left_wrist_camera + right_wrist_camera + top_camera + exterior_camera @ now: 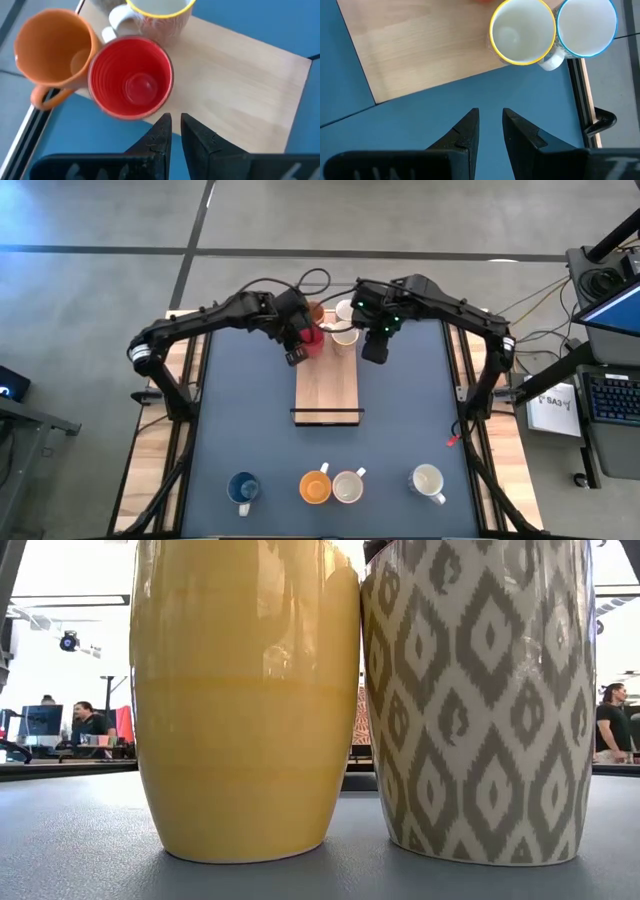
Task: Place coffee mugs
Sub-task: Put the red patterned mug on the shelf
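Four mugs stand upright in a cluster at the far end of the wooden board (327,390). They are an orange mug at the board's far left corner, a red mug on its near side, a white yellow-rimmed mug (522,31) and a white blue-rimmed mug (586,25). My left gripper (175,122) hovers just on the near side of the red mug, its fingers a narrow gap apart. My right gripper (490,117) hangs over the blue table to the right of the board, slightly open and empty.
Along the near edge stand a blue mug (243,487), an orange mug (245,690) touching a grey-patterned white mug (475,690), and another white mug (428,482). The board's middle and near end are bare. Metal rails run along the table's sides. People sit in the room behind.
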